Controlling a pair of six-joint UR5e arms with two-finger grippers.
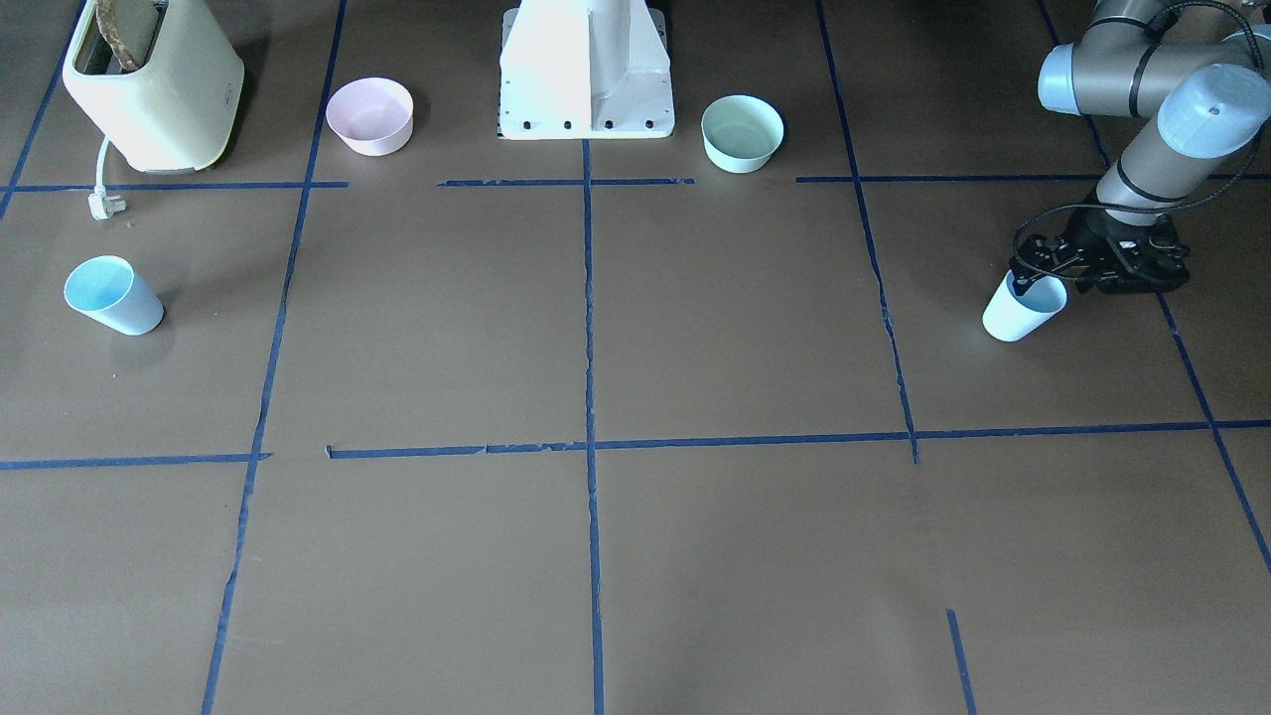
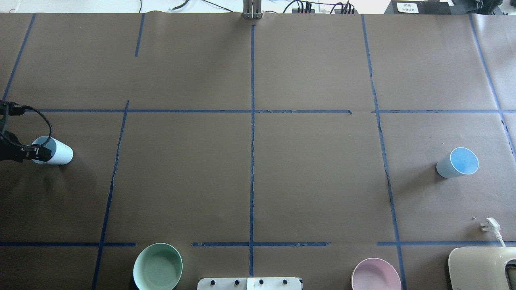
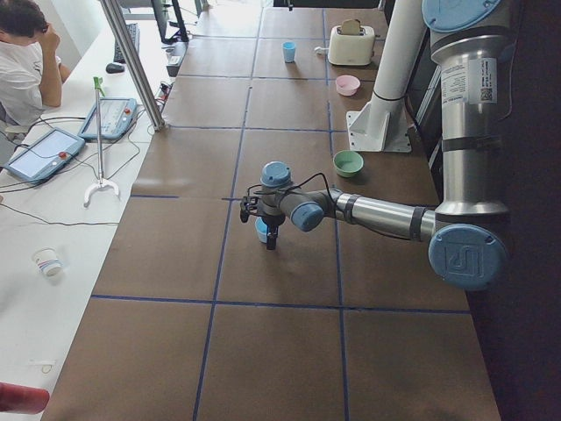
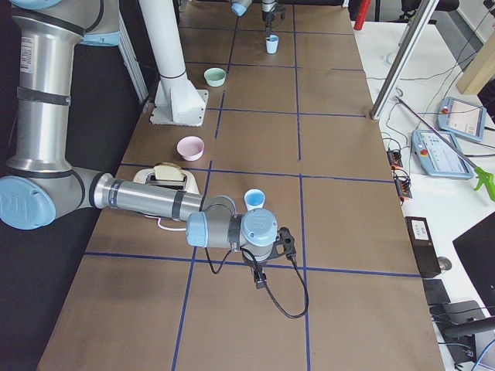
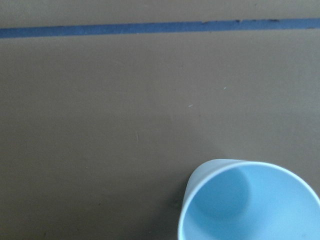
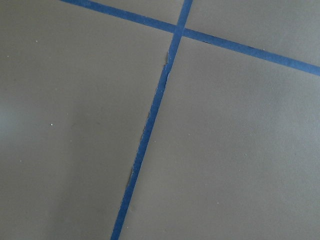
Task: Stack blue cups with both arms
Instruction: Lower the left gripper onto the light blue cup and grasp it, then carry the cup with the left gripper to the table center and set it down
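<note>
One blue cup [image 1: 1023, 313] stands upright at the robot's left end of the table, also in the overhead view [image 2: 58, 151] and filling the lower right of the left wrist view [image 5: 250, 205]. My left gripper [image 1: 1038, 276] hangs at its rim, one finger tip seemingly inside the mouth, jaws apart. The other blue cup [image 1: 111, 294] stands upright and alone at the robot's right end [image 2: 457, 162]. My right gripper [image 4: 261, 277] shows only in the exterior right view, low over bare table a short way from that cup [image 4: 254, 199]. It is open.
A cream toaster [image 1: 149, 94] with a slice in it and a loose plug [image 1: 99, 204] stand near the right-end cup. A pink bowl [image 1: 369, 116] and a mint-green bowl [image 1: 742, 132] flank the white pedestal base [image 1: 586, 79].
</note>
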